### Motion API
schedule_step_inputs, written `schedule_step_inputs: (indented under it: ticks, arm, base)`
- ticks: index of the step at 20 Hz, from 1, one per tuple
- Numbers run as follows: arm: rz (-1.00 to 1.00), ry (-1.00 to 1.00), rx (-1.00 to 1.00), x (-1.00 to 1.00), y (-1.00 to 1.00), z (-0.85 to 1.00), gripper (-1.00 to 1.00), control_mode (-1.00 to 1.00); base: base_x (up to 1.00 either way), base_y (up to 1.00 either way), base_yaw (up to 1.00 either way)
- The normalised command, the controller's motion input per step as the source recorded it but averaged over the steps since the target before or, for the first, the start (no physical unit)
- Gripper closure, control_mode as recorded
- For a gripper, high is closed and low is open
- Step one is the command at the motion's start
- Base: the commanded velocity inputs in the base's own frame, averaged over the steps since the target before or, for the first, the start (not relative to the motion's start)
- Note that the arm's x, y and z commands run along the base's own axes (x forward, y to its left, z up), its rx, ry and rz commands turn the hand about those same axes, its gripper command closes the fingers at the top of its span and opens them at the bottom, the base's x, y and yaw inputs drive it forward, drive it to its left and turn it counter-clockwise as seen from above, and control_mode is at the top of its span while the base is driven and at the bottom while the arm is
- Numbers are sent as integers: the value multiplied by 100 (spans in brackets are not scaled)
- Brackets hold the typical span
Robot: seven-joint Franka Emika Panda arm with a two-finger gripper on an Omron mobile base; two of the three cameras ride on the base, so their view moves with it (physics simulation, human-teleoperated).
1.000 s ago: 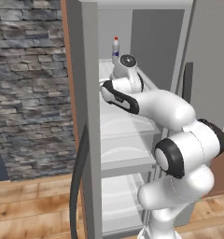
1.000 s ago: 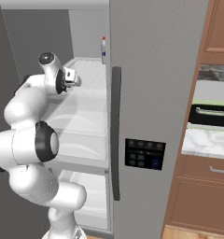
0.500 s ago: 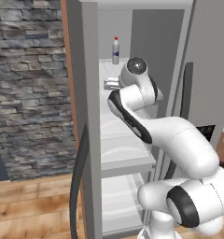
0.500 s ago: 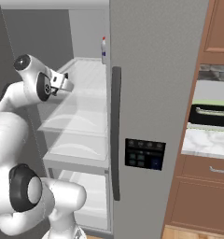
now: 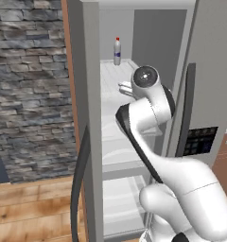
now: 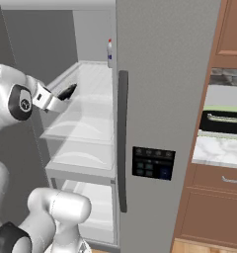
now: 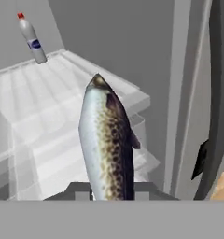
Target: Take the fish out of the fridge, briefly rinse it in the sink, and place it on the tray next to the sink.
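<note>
Bottle (image 7: 32, 39), eleven o'clock, back of fridge (image 6: 160, 99) shelf: untouched. Fish (image 7: 107, 144), centre: gripper (image 6: 59, 99) clamped on its tail end, head pointing away, lifted clear of the shelf, likely for withdrawal toward the sink.

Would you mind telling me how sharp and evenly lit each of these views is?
Hand view: the fish is close and soft-edged, speckles smeared. Left base view: flat, even light, no glare on the fridge. Right base view: the bottle is small and blurred.
</note>
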Motion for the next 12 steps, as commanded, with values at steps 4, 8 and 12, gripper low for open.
schedule_step_inputs:
  ticks: [4, 8, 12]
  arm:
    - [-29, 18, 10, -100, -10, 0, 100, -100]
    - [-31, 26, 12, -100, -3, 0, 100, -100]
    - [-29, 38, 20, -100, -27, -1, 100, -100]
  base:
    - [0, 0, 0]
    - [0, 0, 0]
    - [0, 0, 0]
